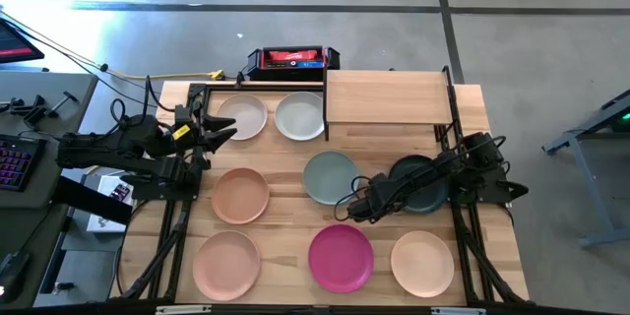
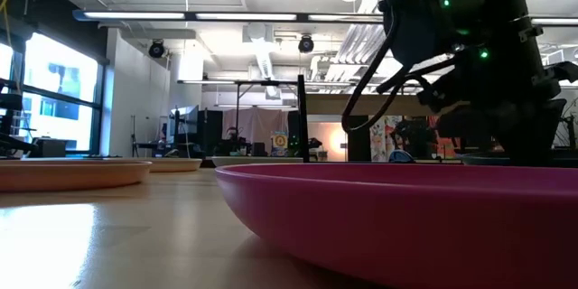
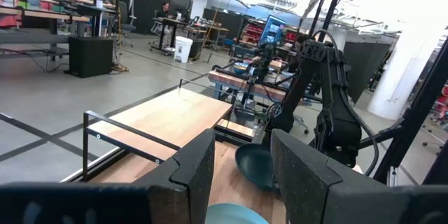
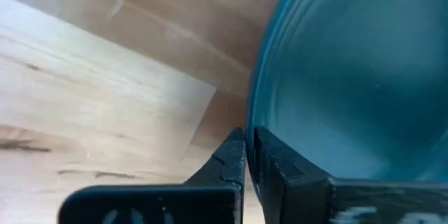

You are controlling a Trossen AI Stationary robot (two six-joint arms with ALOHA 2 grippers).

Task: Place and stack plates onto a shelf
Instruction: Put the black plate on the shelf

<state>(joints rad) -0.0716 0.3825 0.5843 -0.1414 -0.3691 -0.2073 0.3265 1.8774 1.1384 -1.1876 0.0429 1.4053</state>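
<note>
Several round plates lie flat on the wooden table; none is on the shelf, the raised light-wood board at the far edge. My right gripper reaches in from the right, over the dark green plate, and is shut on it. My left gripper is open and hovers beside the white plate, touching nothing. In the left wrist view, its fingers frame the shelf and the sage green plate. My right gripper pinches the dark green plate's rim between its two fingers, at the edge nearest the table's middle. One finger lies on the inner side of the rim, the other on the outer side. The fingers come down steeply from above.
A pale plate sits next to the white one, left of the shelf. Peach, pink, magenta and cream plates fill the middle and near rows. A red-and-black box stands beyond the far edge.
</note>
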